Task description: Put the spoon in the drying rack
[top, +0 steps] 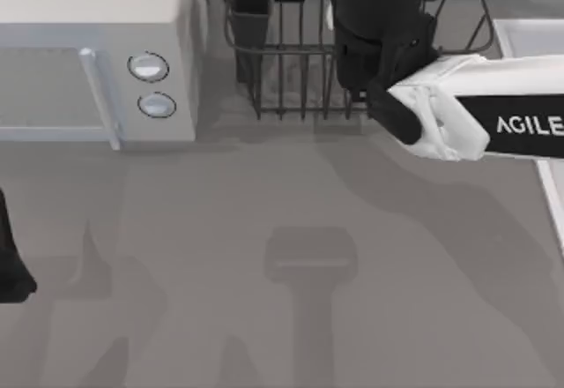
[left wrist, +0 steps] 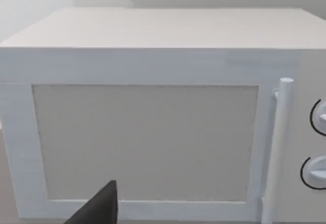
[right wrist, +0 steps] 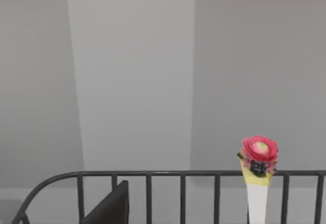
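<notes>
Spoon (right wrist: 257,183) first: in the right wrist view a pale upright shaft shows, topped with a yellow collar and a pink flower-like ornament, standing at the rail of the drying rack (top: 282,79); its bowl end is out of sight. Whether it is inside the bars or just outside them I cannot tell. The right tool (top: 377,22) hangs over the rack at the far side of the bench (top: 264,317), right of the dark utensil cup (top: 249,9); whether it is open, closed or holding the spoon I cannot tell. The left tool (top: 11,269) is parked at the bench's left edge, facing the microwave (top: 97,53); its state I cannot tell either. I judge the spoon light, stiff and rather slick; the ornament looks delicate, so the plain shaft below it seems the place to take hold.
</notes>
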Tool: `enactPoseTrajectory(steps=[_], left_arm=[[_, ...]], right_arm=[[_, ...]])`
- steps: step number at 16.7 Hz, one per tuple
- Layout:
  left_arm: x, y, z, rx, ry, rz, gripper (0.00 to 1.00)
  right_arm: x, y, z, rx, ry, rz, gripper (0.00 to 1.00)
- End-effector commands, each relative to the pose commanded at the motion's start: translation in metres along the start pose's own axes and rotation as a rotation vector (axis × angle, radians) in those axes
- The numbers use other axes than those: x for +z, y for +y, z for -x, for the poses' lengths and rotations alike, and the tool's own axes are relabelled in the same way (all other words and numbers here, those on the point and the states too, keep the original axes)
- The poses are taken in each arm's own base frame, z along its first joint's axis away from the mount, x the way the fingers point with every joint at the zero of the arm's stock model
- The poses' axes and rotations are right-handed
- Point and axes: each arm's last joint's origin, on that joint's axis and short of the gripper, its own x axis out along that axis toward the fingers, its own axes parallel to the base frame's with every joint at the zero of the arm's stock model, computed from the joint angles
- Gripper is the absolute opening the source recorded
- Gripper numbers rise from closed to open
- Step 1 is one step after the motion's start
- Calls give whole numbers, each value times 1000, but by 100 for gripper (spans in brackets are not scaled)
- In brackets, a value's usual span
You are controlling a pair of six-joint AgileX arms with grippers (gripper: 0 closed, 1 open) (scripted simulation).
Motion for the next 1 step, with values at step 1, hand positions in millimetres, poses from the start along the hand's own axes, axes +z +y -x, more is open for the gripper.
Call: enactPoseTrajectory(steps=[1], left_arm=[[0, 0, 0, 0, 0, 0, 100]], right_arm=[[0, 0, 0, 0, 0, 0, 100]])
